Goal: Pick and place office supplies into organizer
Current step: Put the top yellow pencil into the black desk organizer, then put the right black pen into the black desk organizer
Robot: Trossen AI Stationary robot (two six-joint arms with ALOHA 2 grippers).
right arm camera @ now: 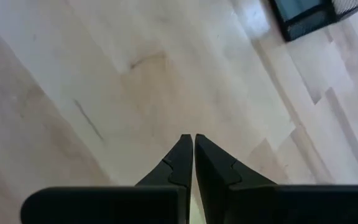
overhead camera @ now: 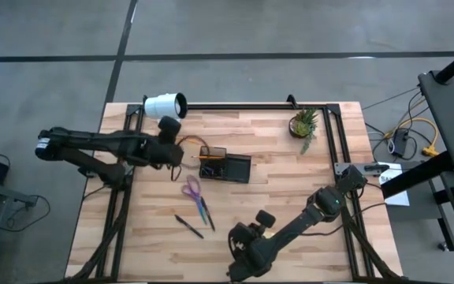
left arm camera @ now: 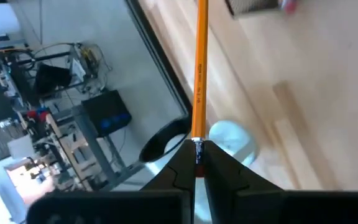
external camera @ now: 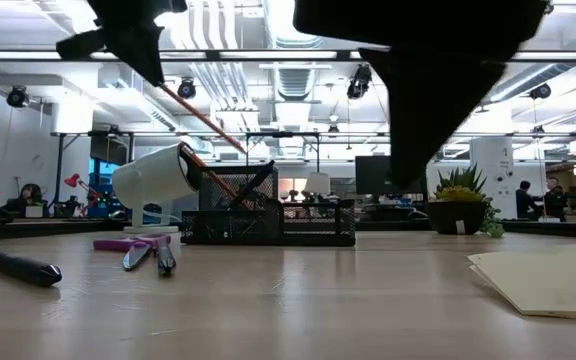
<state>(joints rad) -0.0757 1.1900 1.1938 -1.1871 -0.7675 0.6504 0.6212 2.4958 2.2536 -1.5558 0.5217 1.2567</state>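
My left gripper (overhead camera: 178, 155) hangs above the table left of the black organizer (overhead camera: 225, 166), shut on an orange pencil (left arm camera: 200, 68). The pencil slants down from the gripper toward the organizer (external camera: 268, 215) in the low view. Purple-handled scissors (overhead camera: 192, 188) and two black pens (overhead camera: 189, 226) lie flat on the wood nearer the front. A pale yellow pad (external camera: 548, 280) lies flat at the near right. My right gripper (right arm camera: 193, 140) is shut on nothing, above bare wood near the front edge (overhead camera: 241, 241). My left gripper pinches the pencil at its metal-banded end (left arm camera: 197, 144) between the two fingertips (left arm camera: 180, 163). The pencil runs on along the line of the fingers, away from them. It is lifted clear of the table and tilted, its free end (external camera: 242, 150) lower, above the organizer's left end.
A white cylindrical lamp (overhead camera: 165, 105) lies at the far left, close behind the left gripper. A small potted plant (overhead camera: 303, 124) stands at the far right. Black frame rails (overhead camera: 243, 106) border the table. Open wood lies between the organizer and the right arm.
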